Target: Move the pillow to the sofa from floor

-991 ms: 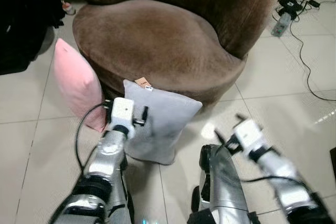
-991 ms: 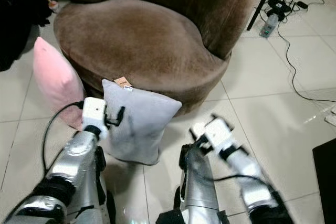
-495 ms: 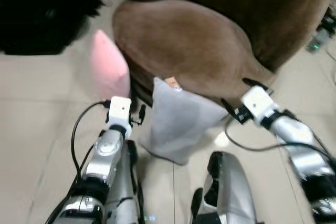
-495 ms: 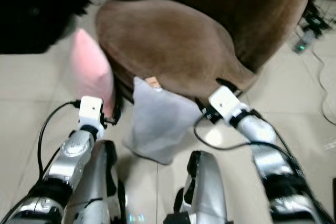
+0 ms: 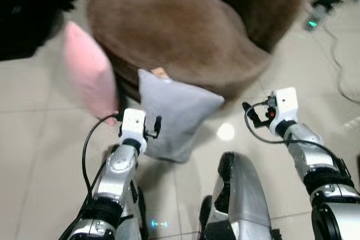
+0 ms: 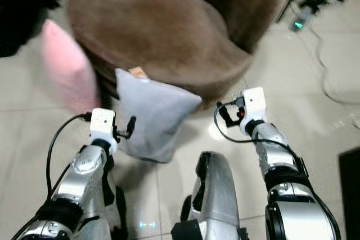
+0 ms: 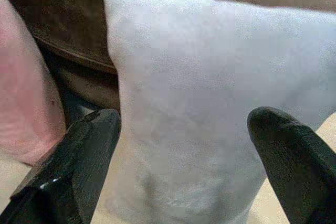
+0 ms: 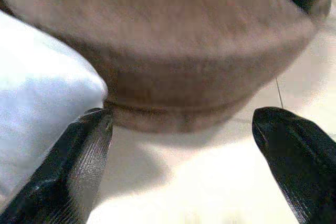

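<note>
Plainly, you were at the reach-in step: nothing was grasped yet. The grey pillow (image 5: 174, 112) stood on edge on the floor (image 5: 39, 139), leaning against the front of the brown sofa (image 5: 174, 32), a small tag at its top corner. Your left gripper (image 7: 178, 145) sat just short of the pillow's face, its two black fingers spread wide with the pillow framed between them and nothing held. Your right gripper (image 8: 181, 135) was at about three o'clock from the pillow, low near the sofa's base, fingers equally wide apart and empty; the pillow's right edge lay just beside one finger.

By my judgement, your next move called for bringing both grippers in from nine and three o'clock to pinch the soft pillow by its sides, then lifting it clear of the seat rim toward twelve o'clock. It would likely sag, so a firm hold mattered.

A pink pillow (image 5: 90, 77) stood at ten o'clock, beside the grey one and against the sofa. The floor was pale glossy tile with a light reflection (image 5: 225, 132); cables (image 5: 337, 54) trailed at two o'clock, and a dark heap (image 5: 28, 9) lay at ten.
</note>
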Tool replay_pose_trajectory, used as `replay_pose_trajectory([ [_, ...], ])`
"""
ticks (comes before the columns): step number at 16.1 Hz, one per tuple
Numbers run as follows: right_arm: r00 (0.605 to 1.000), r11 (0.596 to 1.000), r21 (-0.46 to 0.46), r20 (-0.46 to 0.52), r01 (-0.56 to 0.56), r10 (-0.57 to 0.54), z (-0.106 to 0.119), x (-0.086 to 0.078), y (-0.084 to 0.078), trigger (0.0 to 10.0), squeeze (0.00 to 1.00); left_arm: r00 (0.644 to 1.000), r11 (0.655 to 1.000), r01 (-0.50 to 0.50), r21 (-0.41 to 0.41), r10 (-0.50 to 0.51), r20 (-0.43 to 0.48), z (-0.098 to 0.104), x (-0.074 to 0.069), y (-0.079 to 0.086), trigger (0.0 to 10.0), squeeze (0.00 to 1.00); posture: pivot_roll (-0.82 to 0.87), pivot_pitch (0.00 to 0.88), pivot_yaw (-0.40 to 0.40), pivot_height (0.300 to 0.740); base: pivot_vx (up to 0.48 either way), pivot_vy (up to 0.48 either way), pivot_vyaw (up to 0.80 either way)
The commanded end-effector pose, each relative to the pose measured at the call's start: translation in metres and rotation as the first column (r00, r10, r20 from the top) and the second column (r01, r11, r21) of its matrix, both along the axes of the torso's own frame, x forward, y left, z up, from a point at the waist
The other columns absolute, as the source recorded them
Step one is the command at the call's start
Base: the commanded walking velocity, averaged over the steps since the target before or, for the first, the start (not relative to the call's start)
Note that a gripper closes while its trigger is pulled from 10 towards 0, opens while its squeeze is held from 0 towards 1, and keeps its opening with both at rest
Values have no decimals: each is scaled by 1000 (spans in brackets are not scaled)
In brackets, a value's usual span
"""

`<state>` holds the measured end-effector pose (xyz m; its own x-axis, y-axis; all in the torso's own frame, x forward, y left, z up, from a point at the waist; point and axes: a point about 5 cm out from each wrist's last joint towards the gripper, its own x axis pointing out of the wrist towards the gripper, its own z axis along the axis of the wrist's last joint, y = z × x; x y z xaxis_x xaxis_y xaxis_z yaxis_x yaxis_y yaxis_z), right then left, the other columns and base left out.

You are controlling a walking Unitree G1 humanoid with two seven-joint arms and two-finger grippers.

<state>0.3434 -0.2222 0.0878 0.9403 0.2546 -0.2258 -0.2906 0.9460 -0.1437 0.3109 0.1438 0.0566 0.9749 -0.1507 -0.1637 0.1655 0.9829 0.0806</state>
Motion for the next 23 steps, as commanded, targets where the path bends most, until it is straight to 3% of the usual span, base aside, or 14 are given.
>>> replay_pose_trajectory([
  [1,992,954,-276,5,-119,125,-2,-3,2,10000,0,1000,1000,-4,8,4,-7,-2,-3,-1,10000,0,120,266,-117,474,0,0,0],
  [2,980,897,-404,3,-179,197,-3,-5,4,10000,0,1000,1000,-6,6,6,-7,-2,-3,-1,10000,0,110,264,-124,474,0,0,0],
  [4,944,770,-575,-7,-275,331,-1,-8,8,10000,0,1000,1000,-2,0,2,-15,-4,-2,-6,10000,0,94,263,-136,474,0,0,0],
  [6,935,747,-597,-16,-292,353,-2,-9,10,10000,0,1000,1000,-1,-6,0,-17,-4,-2,-9,10000,0,88,263,-143,474,0,0,0],
  [8,909,667,-665,-42,-336,415,-7,-11,15,10000,0,1000,999,-10,-33,10,-19,-5,-2,-14,10000,0,69,269,-163,474,0,0,0],
  [12,874,582,-721,-70,-377,481,-7,-14,15,10000,0,1000,998,-20,-59,19,-24,-6,-2,-18,10000,0,57,278,-183,474,0,302,0],
  [13,852,528,-751,-87,-397,517,-7,-15,16,10000,0,999,997,-26,-67,24,-24,-6,-3,-19,10000,0,52,282,-195,474,0,480,0],
  [15,836,505,-763,-82,-403,542,-1,-12,15,10000,0,999,996,-34,-80,32,-26,-7,-3,-22,10000,0,46,286,-211,474,0,480,0],
  [18,838,548,-748,-21,-375,545,12,-5,21,10000,0,999,995,-42,-93,39,-29,-8,-4,-25,10000,0,45,291,-220,474,0,480,0],
  [19,846,580,-726,-3,-369,534,13,-3,22,10000,0,999,995,-44,-90,41,-33,-9,-4,-26,10000,0,43,297,-230,474,0,480,0],
  [20,848,582,-721,-12,-375,530,11,-3,24,10000,0,999,995,-45,-90,42,-28,-8,-4,-26,10000,0,44,298,-233,474,0,480,0],
  [23,834,550,-725,-61,-415,548,0,-4,36,10000,0,999,996,-40,-86,38,-17,-7,-2,-28,10000,0,40,298,-237,474,0,160,0],
])
